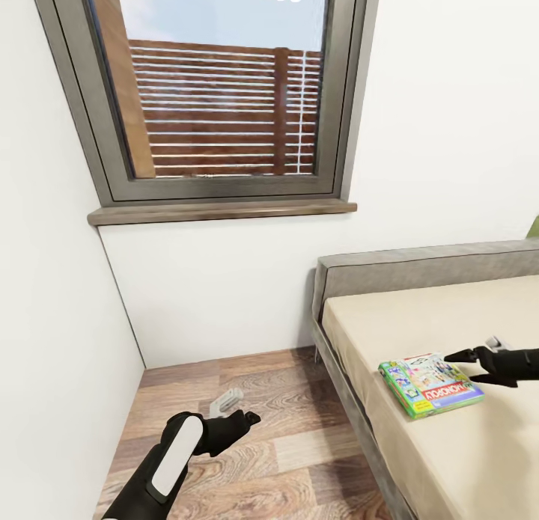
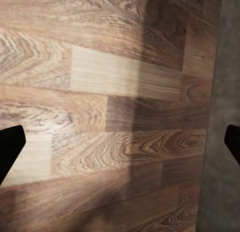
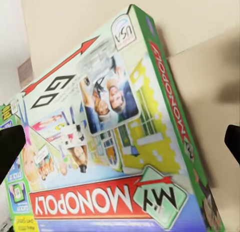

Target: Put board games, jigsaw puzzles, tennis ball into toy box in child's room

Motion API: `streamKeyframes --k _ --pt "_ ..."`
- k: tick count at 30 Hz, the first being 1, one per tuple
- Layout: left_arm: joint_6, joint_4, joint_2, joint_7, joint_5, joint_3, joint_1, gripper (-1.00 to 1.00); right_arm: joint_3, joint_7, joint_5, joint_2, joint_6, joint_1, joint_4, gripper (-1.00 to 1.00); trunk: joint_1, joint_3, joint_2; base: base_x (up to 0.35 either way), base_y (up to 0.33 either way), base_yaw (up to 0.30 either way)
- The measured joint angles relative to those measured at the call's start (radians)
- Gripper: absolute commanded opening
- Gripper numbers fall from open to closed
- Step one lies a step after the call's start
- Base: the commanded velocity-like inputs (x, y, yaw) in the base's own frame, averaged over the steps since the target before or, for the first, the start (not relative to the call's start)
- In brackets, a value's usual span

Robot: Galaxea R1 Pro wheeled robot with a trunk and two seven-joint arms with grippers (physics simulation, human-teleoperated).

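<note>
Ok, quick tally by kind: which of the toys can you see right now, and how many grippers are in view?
Board games: 1, the green-edged Monopoly box lying flat on the bed
Jigsaw puzzles: 0 in view
Tennis balls: 0 in view
Grippers: 2, the left gripper open over the wood floor, the right gripper open at the box
Total: 3

board game [image 1: 430,385] on bed [image 1: 449,318], right gripper [image 1: 458,355] seemingly open

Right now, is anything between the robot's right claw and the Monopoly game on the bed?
No. In the right wrist view, the open right gripper looks straight onto the board game, nothing between.
</note>
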Motion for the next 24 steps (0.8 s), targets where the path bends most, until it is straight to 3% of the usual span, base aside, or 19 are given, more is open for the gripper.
streamKeyframes --k 4,19,24 --pt "0.0 0.0 0.0 0.0 0.0 0.001 0.0 1.0 0.022 0.016 0.005 0.001 -0.003 0.0 -0.001 1.0 0.0 0.0 0.0 0.0 0.0 0.0" --pt "0.0 0.0 0.0 0.0 0.0 0.002 0.0 1.0 0.036 0.027 0.006 0.016 -0.006 0.001 -0.001 1.0 0.0 0.0 0.0 0.0 0.0 0.0" --pt "0.0 0.0 0.0 0.0 0.0 0.0 0.0 1.0 0.039 0.107 0.021 0.027 -0.041 0.018 -0.025 1.0 0.0 0.0 0.0 0.0 0.0 0.0"
